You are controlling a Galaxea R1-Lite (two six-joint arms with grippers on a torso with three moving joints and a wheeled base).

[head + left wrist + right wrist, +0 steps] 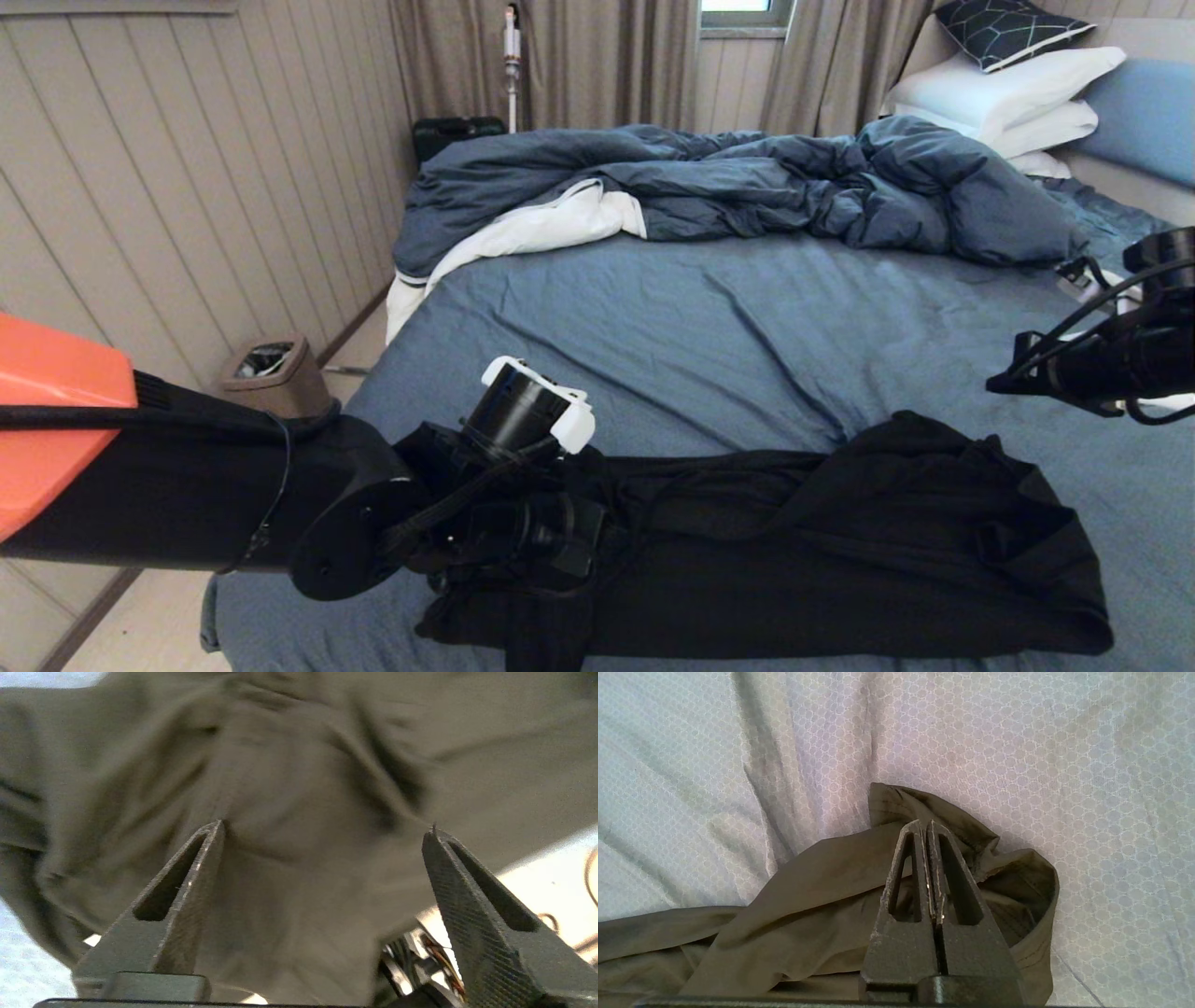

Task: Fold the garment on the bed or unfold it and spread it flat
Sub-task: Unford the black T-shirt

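- Left gripper (327, 828) stands with its 2 fingers (187, 891) spread wide, released, right over the crumpled cloth of the garment (840, 541); nothing is pinched between them.
- Right gripper (928, 828) has its fingers pressed together, clenched on nothing, its tips hanging above a bunched end of the garment.
- No brand, label or writing can be read in any view; the garment shows only plain black cloth, with no print or tag visible.
- Garment lies as a long rumpled bundle across the near part of the bed (709, 336), on the slate-blue sheet, its bulkier end toward the robot's right.
- Farther back on the bed sits the rumpled dark blue duvet (747, 187) with white lining showing, and white pillows (1013, 93) stacked against the blue headboard (1144, 112), topped by a dark patterned cushion (1008, 28).
- Room: pale panelled wall, beige curtains (560, 56), a small bin (271, 373) on the floor beside the bed.
- Head view shows the left arm low over the garment's left end, but its fingers are hidden; only the left wrist view shows them apart.
- Right wrist view alone shows the sheet's fine circular pattern and the closed right fingers; the head view shows just the right arm at the right edge.
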